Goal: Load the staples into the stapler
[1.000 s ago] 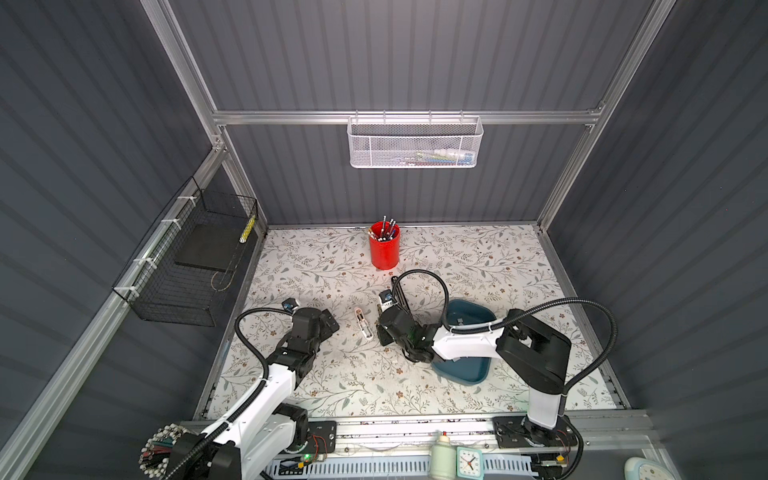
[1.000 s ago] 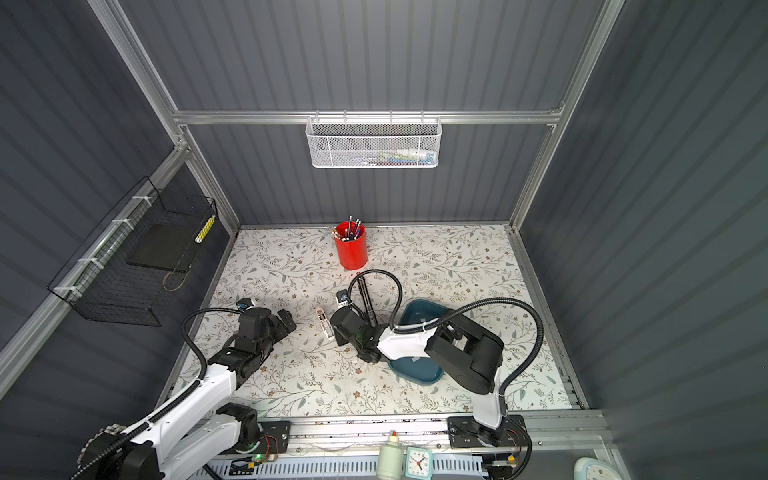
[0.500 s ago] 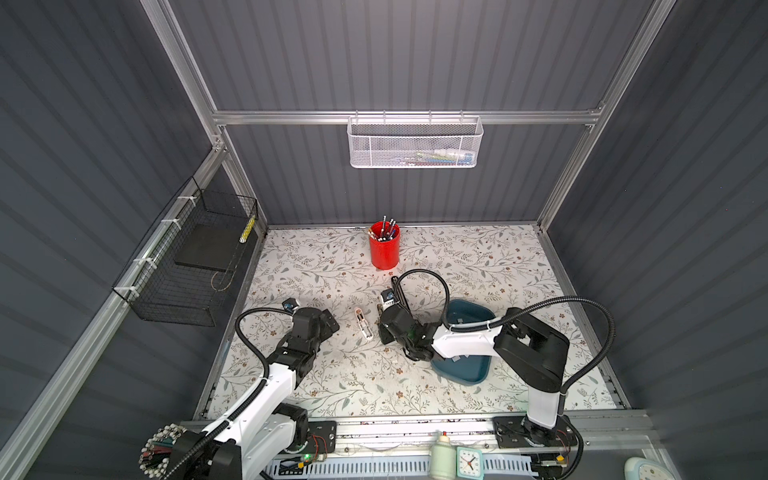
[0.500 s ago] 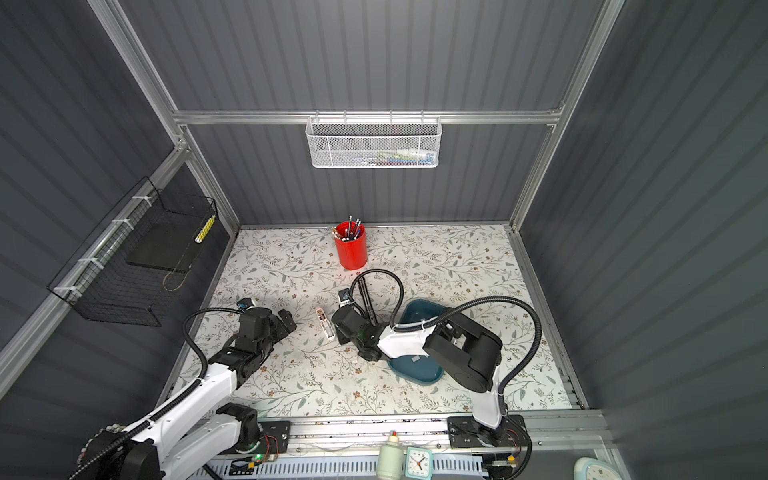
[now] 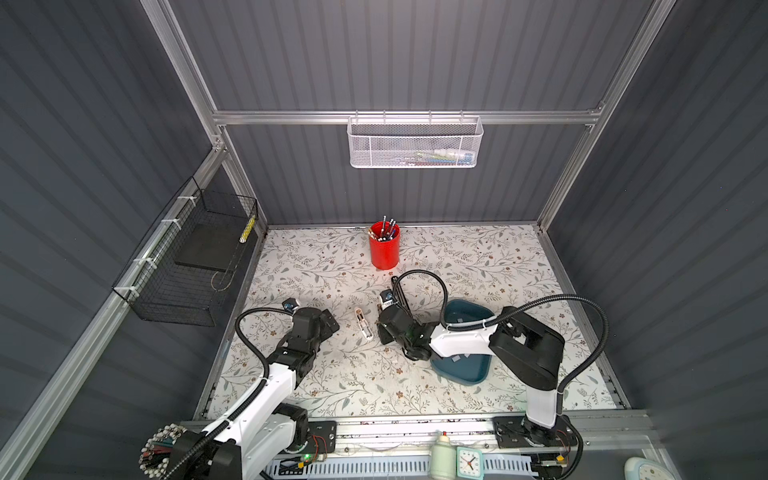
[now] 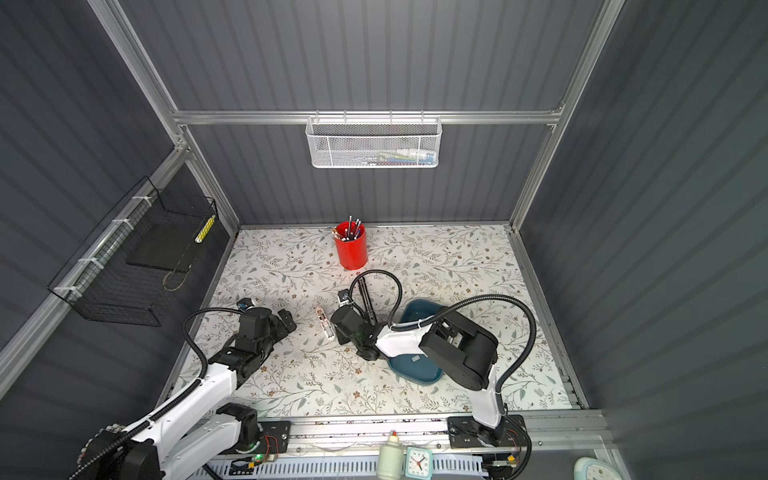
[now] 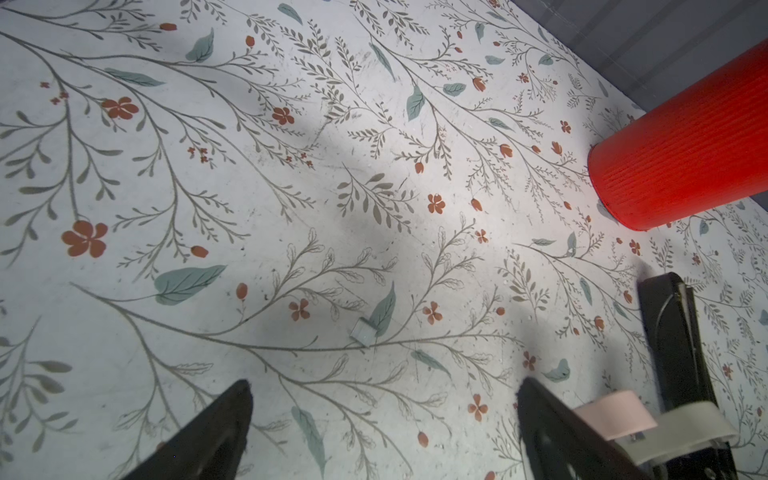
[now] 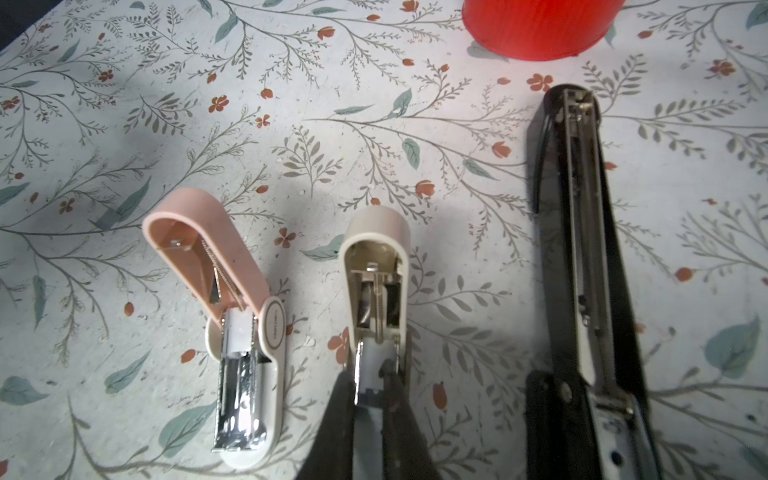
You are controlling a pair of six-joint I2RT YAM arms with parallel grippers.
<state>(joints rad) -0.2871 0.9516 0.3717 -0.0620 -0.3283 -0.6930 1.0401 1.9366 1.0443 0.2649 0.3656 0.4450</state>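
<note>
staples (image 5: 460, 320): pale grey strips. A few lie in the teal tray (image 5: 465, 376), right of centre toward the front edge of the tabletop (image 5: 332, 386). One loose strip (image 7: 363, 335) lies flat on the tabletop, left of the staplers.
right fingers (image 8: 401, 419): closed to a narrow gap on a pale grey piece, apparently a strip of staples, held over the channel of the cream stapler (image 8: 374, 266).
left fingers (image 7: 208, 432): spread wide and empty, above bare tabletop with the loose strip ahead of them.
cream stapler, place: near the middle of the tabletop, in front of the red cup (image 5: 384, 245). It lies between the pink stapler (image 8: 232, 332) and the black stapler (image 8: 582, 249), and all three are folded open.
long axis: roughly front edge to back edge. The rounded lid end points toward the red cup and the open channel toward the front edge. The held strip appears to lie along the channel, but most of it is hidden.
risk, misfeed: a strip held slightly skewed may ride on the channel rails or catch the spring rod instead of dropping in.
risk, shift: nothing braces the stapler, so downward pressure could slide it.
risk, drop: the grip is narrow, so the strip could slip out or snap.
risk, neighbours: the other staplers lie close beside it, and a sideways move could knock them.
</note>
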